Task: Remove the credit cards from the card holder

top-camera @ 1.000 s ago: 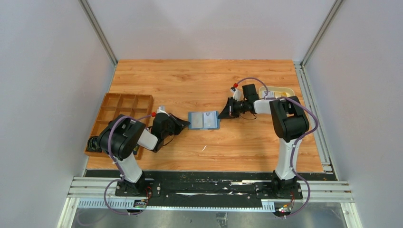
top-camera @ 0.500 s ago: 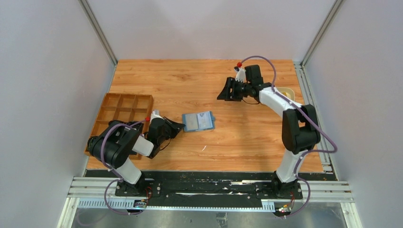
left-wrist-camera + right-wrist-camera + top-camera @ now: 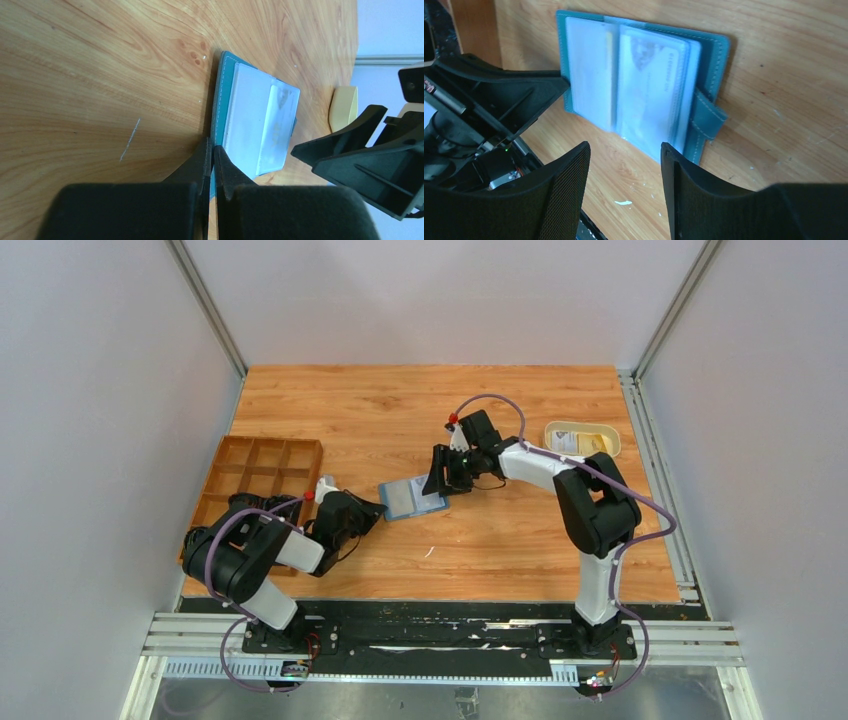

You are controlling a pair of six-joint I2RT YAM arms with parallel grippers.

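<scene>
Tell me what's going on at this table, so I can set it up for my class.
Two robot arms are working on a blue card holder lying open on the wooden table. The left gripper is shut on its left edge, while the right gripper hovers open by the opposite edge. At least one whitish card sits in the clear sleeves, not yet pulled out. A cream dish stands at the far right.

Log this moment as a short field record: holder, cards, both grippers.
card holder: open on the table, clear sleeves facing up
credit card: one visible, inside a sleeve
left gripper: fingers shut on the holder's edge
right gripper: open, above the holder's tab side, not touching
</scene>
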